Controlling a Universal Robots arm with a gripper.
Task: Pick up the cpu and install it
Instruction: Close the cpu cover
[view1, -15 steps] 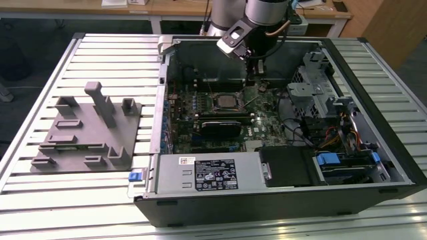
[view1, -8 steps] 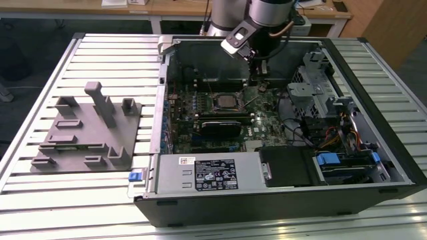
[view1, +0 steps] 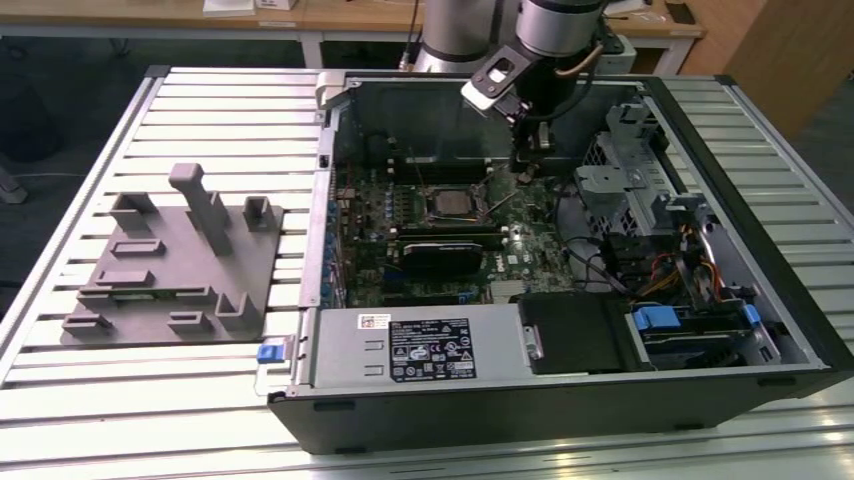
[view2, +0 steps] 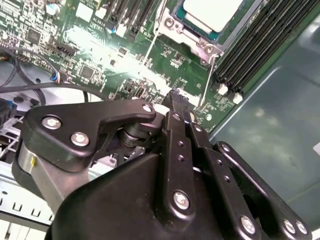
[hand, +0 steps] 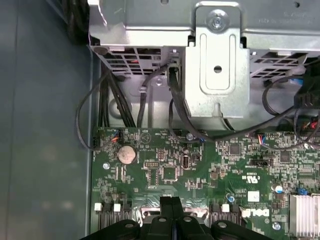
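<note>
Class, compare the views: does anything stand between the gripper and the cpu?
Almost nothing. The cpu lies in its socket, and the shut gripper hangs over the motherboard just beside it. Only the socket's thin wire lever crosses the open board between them.

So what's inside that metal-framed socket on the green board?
The cpu, pale top facing up, lies within the metal frame of the socket. Whatever is underneath the chip is covered by it and cannot be seen.

Cpu (view2: 212, 12) in socket (view2: 200, 47) inside case (view1: 561, 410)
</note>
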